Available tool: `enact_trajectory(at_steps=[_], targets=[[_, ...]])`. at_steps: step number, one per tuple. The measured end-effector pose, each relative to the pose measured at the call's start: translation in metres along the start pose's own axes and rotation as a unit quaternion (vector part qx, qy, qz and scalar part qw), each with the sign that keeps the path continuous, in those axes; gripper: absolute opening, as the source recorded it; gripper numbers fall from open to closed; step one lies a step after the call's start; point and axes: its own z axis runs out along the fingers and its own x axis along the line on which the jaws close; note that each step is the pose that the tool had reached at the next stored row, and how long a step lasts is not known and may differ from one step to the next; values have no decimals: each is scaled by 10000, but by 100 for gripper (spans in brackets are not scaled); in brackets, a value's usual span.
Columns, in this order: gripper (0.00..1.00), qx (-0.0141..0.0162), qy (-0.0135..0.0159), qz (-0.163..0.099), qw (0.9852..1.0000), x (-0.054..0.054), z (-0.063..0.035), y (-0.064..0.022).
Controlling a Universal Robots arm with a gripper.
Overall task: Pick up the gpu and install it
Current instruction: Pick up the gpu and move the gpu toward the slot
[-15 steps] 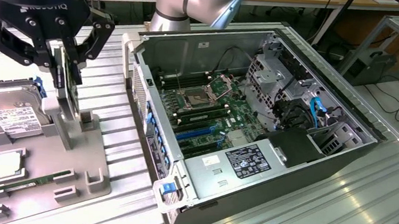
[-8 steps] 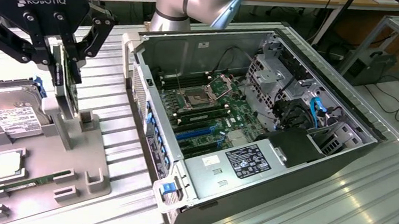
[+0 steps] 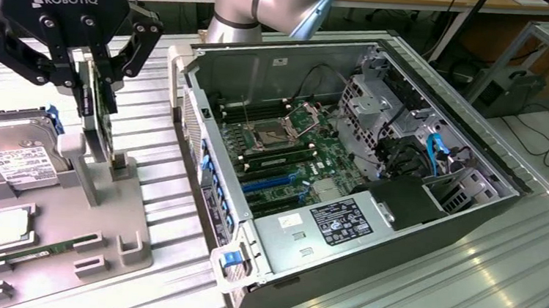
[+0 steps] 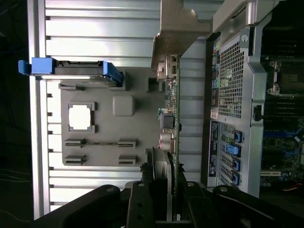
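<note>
The gpu (image 3: 101, 127) is a thin dark card standing on edge, and my gripper (image 3: 94, 87) is shut on its upper part at the exterior view's left. Its lower edge sits at or just above the upright slot of the grey fixture (image 3: 120, 175); I cannot tell if they touch. In the wrist view the gpu (image 4: 173, 111) runs edge-on away from my gripper (image 4: 166, 187), with its silvery bracket (image 4: 179, 28) at the far end. The open computer case (image 3: 352, 167) lies to the exterior view's right, its motherboard and blue slots (image 3: 275, 180) exposed.
The grey fixture tray (image 3: 54, 210) also holds a silver hard drive in a blue caddy (image 3: 10, 155), a square chip (image 3: 9, 225) and a green memory stick (image 3: 41, 251). The table is ribbed aluminium. Cables and a drive cage fill the case's far end (image 3: 422, 151).
</note>
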Motion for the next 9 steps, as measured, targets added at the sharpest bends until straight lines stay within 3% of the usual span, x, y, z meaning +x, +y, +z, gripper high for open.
enact_trajectory(at_steps=[9], targets=[[28,-1,0,0,10000,-259,6,1]])
